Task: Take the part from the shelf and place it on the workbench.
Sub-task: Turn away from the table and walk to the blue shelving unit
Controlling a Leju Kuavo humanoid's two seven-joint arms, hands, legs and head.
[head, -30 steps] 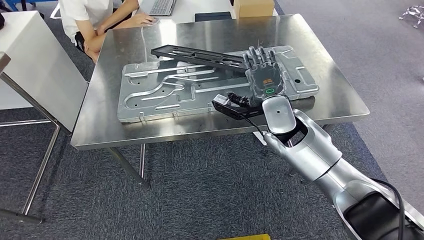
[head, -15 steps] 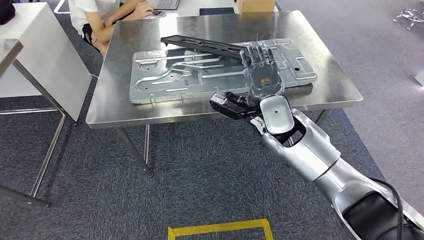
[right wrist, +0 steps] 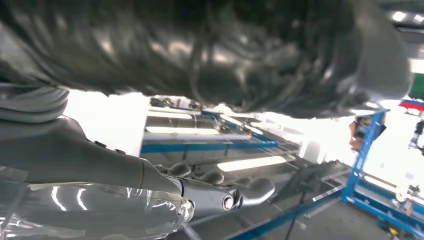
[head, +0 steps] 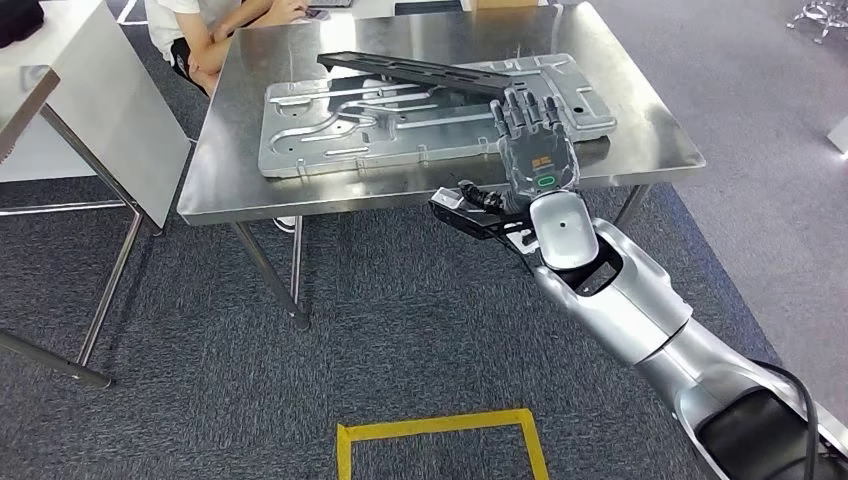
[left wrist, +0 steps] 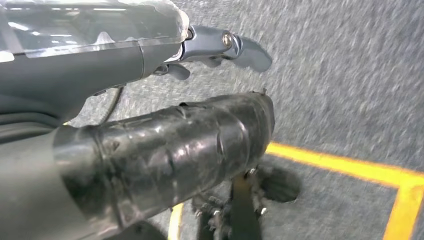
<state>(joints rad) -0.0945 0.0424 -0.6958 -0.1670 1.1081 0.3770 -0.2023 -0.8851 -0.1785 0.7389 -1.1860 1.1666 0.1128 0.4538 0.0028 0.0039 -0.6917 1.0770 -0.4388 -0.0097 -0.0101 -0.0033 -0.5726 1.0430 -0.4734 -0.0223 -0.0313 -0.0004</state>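
Note:
The long black part [head: 420, 70] lies slantwise across a stamped silver plate [head: 330, 130] on the steel workbench [head: 640, 130]. My right hand [head: 535, 140] hovers palm down over the bench's near edge with its fingers straight and spread, and it holds nothing. Its fingertips are close to the part's near end. In the right wrist view the right hand [right wrist: 225, 195] shows extended fingers with nothing between them. My left hand [left wrist: 200, 130] hangs over the carpet, thumb and fingers apart, with nothing in it.
A person [head: 200, 30] sits at the bench's far left corner. A white table [head: 90, 100] on metal legs stands to the left. Yellow tape [head: 440, 430] marks a square on the grey carpet in front of me.
The whole view has shifted: the bench now looks farther off and the yellow tape has come into sight, so the camera moved back. My right hand now sits nearer the bench's front edge.

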